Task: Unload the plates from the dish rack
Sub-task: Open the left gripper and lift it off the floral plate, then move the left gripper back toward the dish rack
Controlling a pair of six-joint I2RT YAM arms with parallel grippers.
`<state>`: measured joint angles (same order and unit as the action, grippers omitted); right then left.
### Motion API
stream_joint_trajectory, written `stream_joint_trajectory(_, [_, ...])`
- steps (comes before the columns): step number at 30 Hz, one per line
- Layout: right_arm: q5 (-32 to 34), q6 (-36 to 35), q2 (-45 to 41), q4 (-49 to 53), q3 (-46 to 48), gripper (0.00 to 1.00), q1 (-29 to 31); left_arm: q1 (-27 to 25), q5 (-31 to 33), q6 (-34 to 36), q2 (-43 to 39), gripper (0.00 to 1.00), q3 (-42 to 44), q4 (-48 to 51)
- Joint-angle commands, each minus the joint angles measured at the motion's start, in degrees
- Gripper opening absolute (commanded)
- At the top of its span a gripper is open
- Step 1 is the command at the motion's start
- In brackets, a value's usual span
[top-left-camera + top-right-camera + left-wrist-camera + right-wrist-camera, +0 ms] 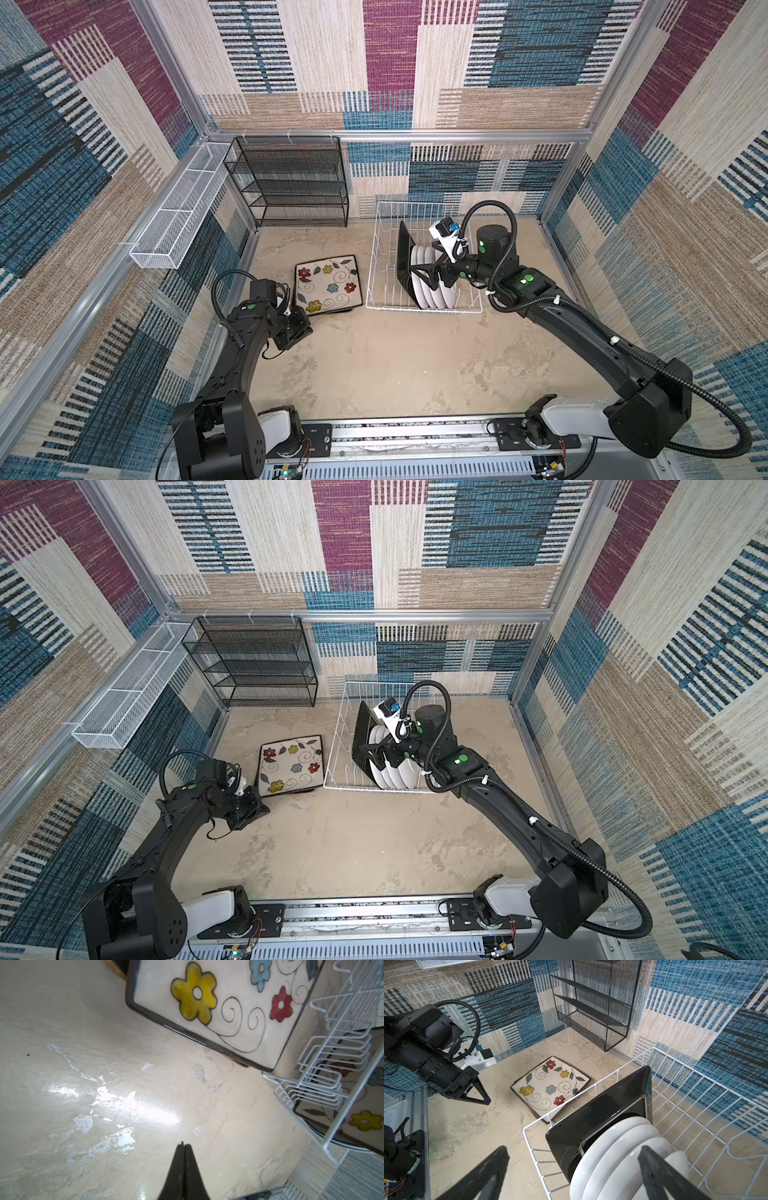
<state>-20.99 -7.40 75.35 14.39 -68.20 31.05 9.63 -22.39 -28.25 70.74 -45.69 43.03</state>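
Gripping state, left gripper [183, 1148]: fingers pressed together, nothing between them.
Left gripper position: above the bare table [395, 365], near a corner of the flat square plate [328, 284], not touching it.
Gripping state, right gripper [572, 1150]: jaws spread wide, nothing clamped.
Right gripper position: over the dish rack [376, 249], with one finger out past the racked square plate [404, 253] and the other above the round white plates [432, 291].
Dish rack: on the table, right of centre in both top views, just beside the flat square plate.
Racked square plate: on edge in the rack, black back facing the round white plates.
Round white plates: several on edge in the rack, packed in a row next to the racked square plate.
Flat square plate: outside the rack, lying flowered face up on the table.
Black mesh shelf [291, 178]: against the rear wall, well apart from the rack.
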Motion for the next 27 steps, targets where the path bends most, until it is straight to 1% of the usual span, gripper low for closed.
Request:
stream_joint_trajectory(1, [0.5,0.2,-0.4,-1.1,0.2,1.0,0.1,-0.1,2.9,-2.5,2.2,0.0,0.1,-5.0])
stream_joint_trajectory(9, [1.8,0.5,-0.5,-0.5,0.2,1.0,0.1,-0.1,6.2,-2.2,11.1,0.0,-2.5,-8.1])
stream_joint_trajectory(14, [2.7,0.5,-0.6,-0.4,0.2,1.0,0.1,-0.1,9.4,-1.2,13.8,0.0,-3.8,-8.8])
stream_joint_trajectory(20, [2.7,0.6,-0.1,0.0,-0.4,1.0,0.1,-0.1,11.3,0.3,18.3,0.0,-6.5,-8.4])
stream_joint_trajectory(27, [3.4,0.4,-0.5,0.3,-0.4,1.0,0.1,-0.1,12.6,1.4,21.7,0.0,-9.2,-8.3])
